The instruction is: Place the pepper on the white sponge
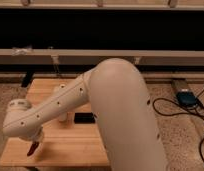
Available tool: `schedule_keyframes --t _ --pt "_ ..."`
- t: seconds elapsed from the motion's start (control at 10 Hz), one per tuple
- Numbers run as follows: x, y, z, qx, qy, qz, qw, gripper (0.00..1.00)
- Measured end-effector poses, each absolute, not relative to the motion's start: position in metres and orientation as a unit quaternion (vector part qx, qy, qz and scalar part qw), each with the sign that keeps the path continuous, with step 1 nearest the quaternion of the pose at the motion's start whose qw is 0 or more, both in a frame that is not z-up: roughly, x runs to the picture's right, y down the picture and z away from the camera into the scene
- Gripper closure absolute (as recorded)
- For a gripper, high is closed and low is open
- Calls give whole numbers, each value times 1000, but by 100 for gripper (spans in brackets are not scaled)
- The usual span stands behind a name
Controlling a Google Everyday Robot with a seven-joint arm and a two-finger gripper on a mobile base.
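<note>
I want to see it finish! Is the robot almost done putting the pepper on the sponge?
Not yet. Done: the gripper sits at the pepper near the table's front left corner. In hand: it looks shut on the pepper. Left: lifting it and carrying it to the sponge.

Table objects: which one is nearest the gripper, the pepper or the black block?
The dark red pepper, at the front left corner of the table: the gripper is shut on it. The black block lies apart, near the middle.
</note>
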State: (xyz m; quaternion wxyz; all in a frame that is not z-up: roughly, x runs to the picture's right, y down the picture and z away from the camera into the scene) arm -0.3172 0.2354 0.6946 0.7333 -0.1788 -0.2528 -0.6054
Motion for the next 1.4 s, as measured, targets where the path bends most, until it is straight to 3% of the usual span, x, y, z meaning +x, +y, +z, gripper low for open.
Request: schedule_keyframes --t 0.7,1.4 --pt "-293 149 642 -115 -281 -611 731 97" --pt "-292 59 701 -75 -254 -560 785 97"
